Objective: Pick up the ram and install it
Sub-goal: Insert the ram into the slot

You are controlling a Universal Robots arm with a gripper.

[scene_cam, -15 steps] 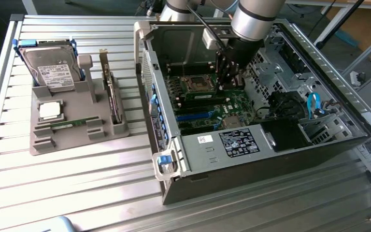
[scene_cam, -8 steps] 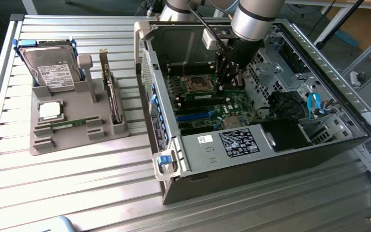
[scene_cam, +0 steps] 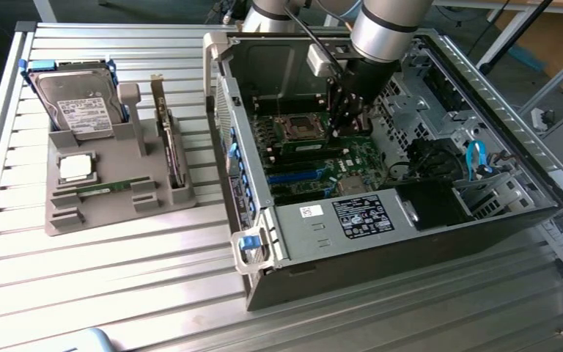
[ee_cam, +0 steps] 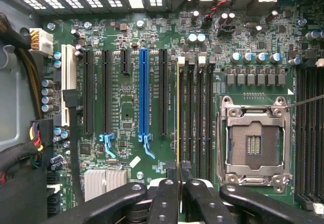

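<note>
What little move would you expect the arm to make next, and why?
Probably a slow push straight down: the gripper looks shut on the ram, seen edge-on and lined up along the memory slots beside the empty processor socket, apparently not yet seated.

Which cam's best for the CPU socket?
Wrist view: the socket is seen head-on and whole, with its frame and contact field unobstructed. The exterior view shows it at a slant, deep inside the case.
</note>
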